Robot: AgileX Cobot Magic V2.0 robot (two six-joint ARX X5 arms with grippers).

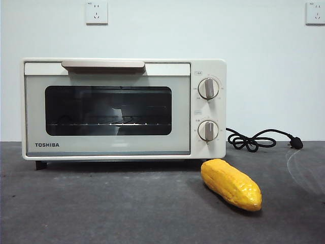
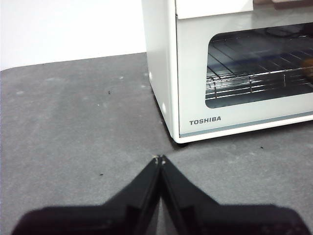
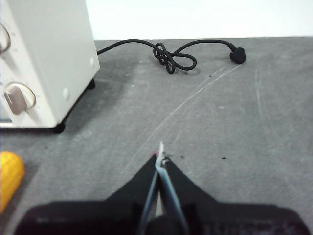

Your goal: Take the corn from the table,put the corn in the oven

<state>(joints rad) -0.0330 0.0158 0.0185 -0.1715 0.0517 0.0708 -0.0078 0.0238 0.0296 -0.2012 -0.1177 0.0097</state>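
Observation:
The yellow-orange corn (image 1: 231, 184) lies on the dark grey table (image 1: 101, 208), just in front of the oven's right end below the knobs. The cream TOSHIBA oven (image 1: 123, 108) stands with its glass door closed. In the right wrist view a stub of the corn (image 3: 10, 177) shows at the picture's edge, off to the side of my right gripper (image 3: 160, 155), which is shut and holds nothing. My left gripper (image 2: 159, 159) is shut too, low over the table near the oven's (image 2: 234, 73) left front corner. Neither arm shows in the front view.
The oven's black power cord (image 1: 256, 140) lies coiled on the table to the right of the oven, its plug (image 3: 237, 54) farther right. Pale curved scuffs (image 3: 195, 95) mark the table there. A white wall with two sockets (image 1: 96, 12) stands behind.

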